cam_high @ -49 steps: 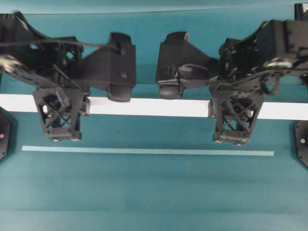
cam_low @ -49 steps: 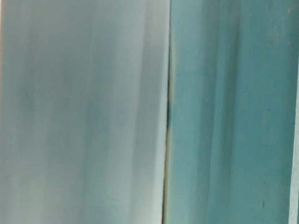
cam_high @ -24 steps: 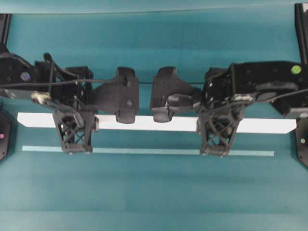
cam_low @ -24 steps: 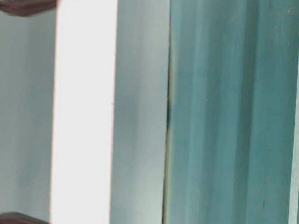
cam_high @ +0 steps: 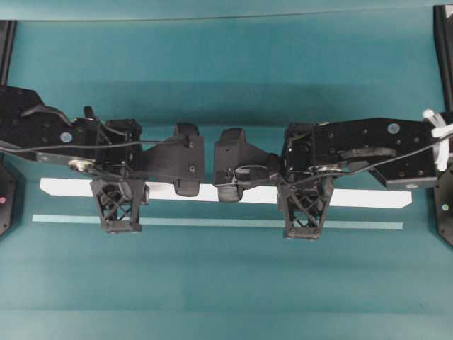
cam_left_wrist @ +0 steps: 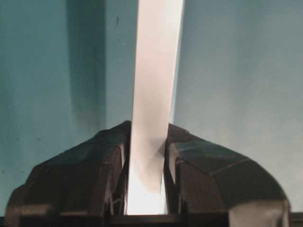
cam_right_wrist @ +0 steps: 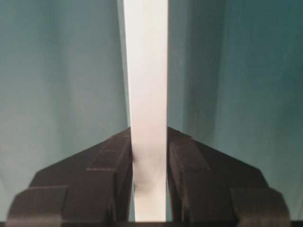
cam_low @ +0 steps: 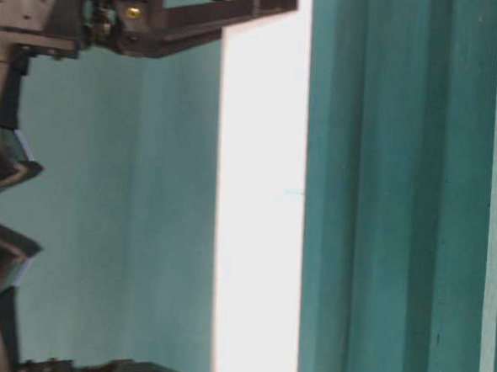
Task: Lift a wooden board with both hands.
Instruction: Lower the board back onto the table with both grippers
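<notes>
Wooden board (cam_high: 226, 193) lower than before, clamped by left hand (cam_high: 118, 205), right hand (cam_high: 303, 214).

Black arms (cam_high: 368, 145), lattice-patterned jaws, thin black cables, brass screw (cam_low: 133, 12).

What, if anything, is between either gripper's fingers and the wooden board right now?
Nothing visible. In both wrist views the wooden board runs straight between the fingers, with the left gripper and right gripper shut directly on it. The teal strip lies apart, on the table.
</notes>
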